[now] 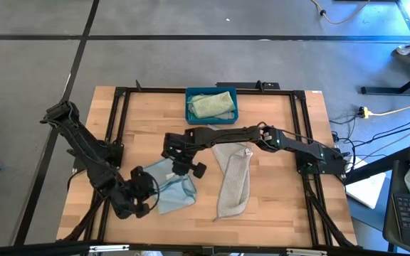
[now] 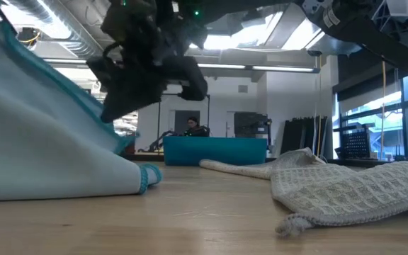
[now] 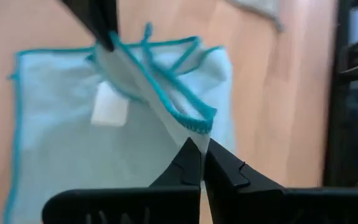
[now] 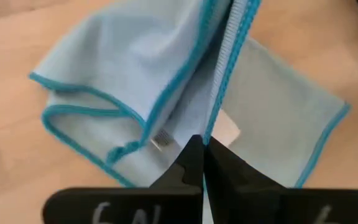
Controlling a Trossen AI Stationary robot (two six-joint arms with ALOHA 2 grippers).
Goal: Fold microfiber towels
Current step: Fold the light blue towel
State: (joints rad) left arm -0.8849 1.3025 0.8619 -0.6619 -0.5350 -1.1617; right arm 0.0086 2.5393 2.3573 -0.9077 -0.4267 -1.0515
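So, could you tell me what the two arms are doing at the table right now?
Both arms are working on the pale blue towel near the table's front left. The left gripper is shut on one edge of it, and the right gripper is shut on another edge, so part of the cloth is lifted off the wood. A grey-beige towel lies loosely folded to the right of it, not held. A pale green towel sits in the blue bin at the back.
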